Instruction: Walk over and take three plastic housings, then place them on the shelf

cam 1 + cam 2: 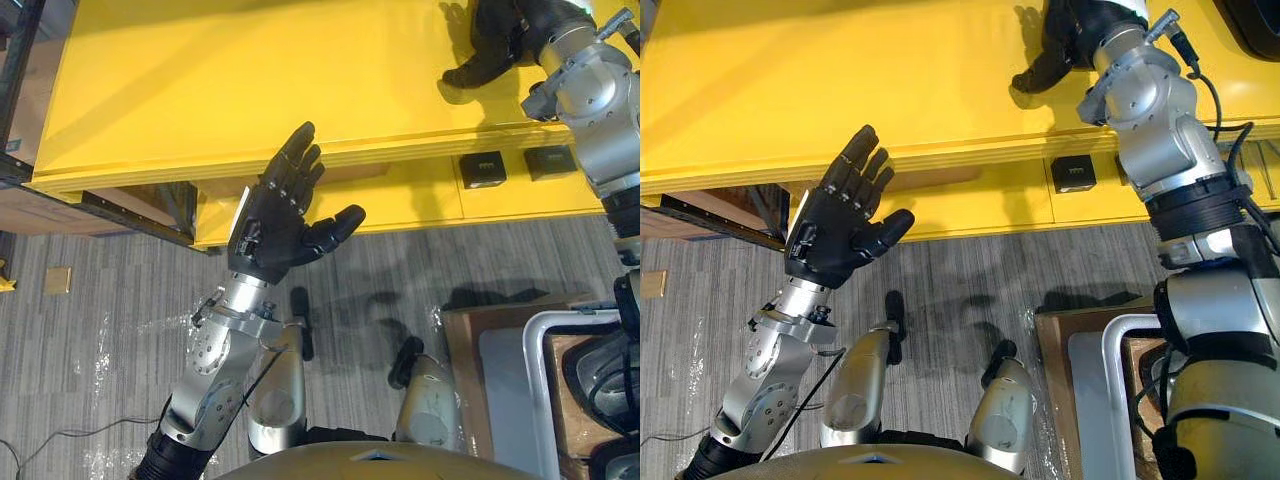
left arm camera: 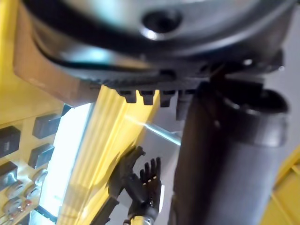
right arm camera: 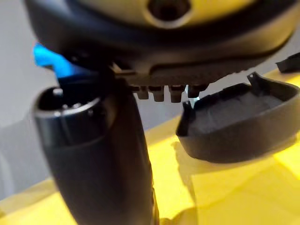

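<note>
Yellow counter [image 1: 250, 80] stretches above grey carpet. The right robot hand [image 1: 497, 38] reaches over it, loosely open and empty, probably because one dark plastic housing [image 3: 234, 126] lies just beyond it, not yet taken. The left robot hand [image 1: 272, 222] hangs spread wide and empty by the counter's edge, seemingly kept free. Two small black boxes [image 1: 483, 168] sit on the lower ledge.

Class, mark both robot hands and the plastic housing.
left hand [image 1: 275, 225]: left eye view, its palm.
right hand [image 1: 1062, 40]: right eye view, its dark bulk.
plastic housing [image 3: 234, 119]: right wrist view, its inner hollow.
</note>
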You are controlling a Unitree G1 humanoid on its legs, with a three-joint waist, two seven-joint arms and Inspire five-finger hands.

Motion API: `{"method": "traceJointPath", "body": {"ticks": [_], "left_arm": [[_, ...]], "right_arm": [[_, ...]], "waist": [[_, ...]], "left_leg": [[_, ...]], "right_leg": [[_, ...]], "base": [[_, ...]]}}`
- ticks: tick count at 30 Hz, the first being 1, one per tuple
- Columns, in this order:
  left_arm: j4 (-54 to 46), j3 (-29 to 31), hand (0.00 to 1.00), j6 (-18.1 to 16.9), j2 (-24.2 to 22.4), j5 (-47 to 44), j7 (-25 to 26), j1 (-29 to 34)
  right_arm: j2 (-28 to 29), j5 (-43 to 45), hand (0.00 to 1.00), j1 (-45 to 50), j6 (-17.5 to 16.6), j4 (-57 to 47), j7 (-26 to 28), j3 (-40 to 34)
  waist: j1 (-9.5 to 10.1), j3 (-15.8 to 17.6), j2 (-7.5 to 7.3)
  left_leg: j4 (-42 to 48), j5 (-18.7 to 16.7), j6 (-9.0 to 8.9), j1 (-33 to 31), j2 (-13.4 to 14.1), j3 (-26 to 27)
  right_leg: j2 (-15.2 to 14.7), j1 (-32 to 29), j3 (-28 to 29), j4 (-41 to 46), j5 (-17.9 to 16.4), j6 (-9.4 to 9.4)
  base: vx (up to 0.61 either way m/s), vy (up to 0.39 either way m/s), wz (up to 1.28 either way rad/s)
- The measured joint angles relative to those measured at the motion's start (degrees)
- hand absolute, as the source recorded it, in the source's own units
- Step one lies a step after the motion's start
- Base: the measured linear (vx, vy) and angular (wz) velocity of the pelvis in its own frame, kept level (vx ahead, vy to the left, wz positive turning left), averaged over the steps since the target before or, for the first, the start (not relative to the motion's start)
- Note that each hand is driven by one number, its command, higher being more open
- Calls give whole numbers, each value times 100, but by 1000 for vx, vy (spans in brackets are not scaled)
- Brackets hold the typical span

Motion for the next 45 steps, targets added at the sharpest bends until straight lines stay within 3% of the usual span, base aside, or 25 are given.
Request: {"method": "traceJointPath", "body": {"ticks": [9,18,21,24,25,31,43,44,45], "left_arm": [[2,6,100,6,-9,-172,-53,-106],[-11,14,100,31,-123,-184,-131,-339],[-11,31,100,53,-120,-181,-131,-346],[-11,152,100,81,-106,-183,-135,-356],[-11,216,100,116,-104,-189,-147,-403],[-11,255,100,133,-67,-223,-275,-496],[-5,612,100,133,356,-375,-626,-366],[-5,619,100,130,369,-376,-636,-310],[-4,618,100,130,376,-375,-637,-258]], "right_arm": [[13,276,100,-633,651,1099,102,62],[222,283,100,-783,667,1369,446,20],[224,269,100,-787,510,1389,726,42],[221,107,100,-853,176,1484,1007,317],[187,43,100,-896,-82,1522,1101,605],[66,-312,100,-1018,-634,1574,1173,1241],[-393,-410,100,-1216,-1023,1711,1432,2120],[-405,-504,0,-1216,-1053,1717,1436,2131],[-408,-596,0,-1218,-1062,1711,1437,2147]], "waist": [[112,0,1],[78,-1,8],[58,-2,9],[28,-2,9],[23,-4,12],[17,-12,34],[118,-23,55],[124,-25,58],[124,-26,61]], "left_leg": [[8,30,44,-32,-16,-16],[-134,81,-1,49,-75,10],[-203,127,-1,76,-87,11],[-220,143,-11,103,-102,11],[-323,205,-21,161,-138,6],[-604,365,-31,256,-160,-49],[-702,483,-51,319,-182,-194],[-704,483,-51,319,-183,-195],[-704,483,-51,322,-182,-196]], "right_leg": [[-14,-15,-19,11,5,-5],[-84,-52,9,90,-17,-28],[-89,-58,8,91,-17,-30],[-94,-62,12,135,-32,-49],[-105,-61,8,175,-52,-69],[-105,-59,-76,219,-108,-117],[-89,109,-233,163,-110,-150],[-87,116,-234,149,-107,-147],[-79,129,-235,129,-102,-142]], "base": [[0,0,0],[0,0,0],[0,0,0],[0,0,0],[0,0,0],[-13,-55,6],[0,-28,6],[0,0,0],[0,0,0]]}}
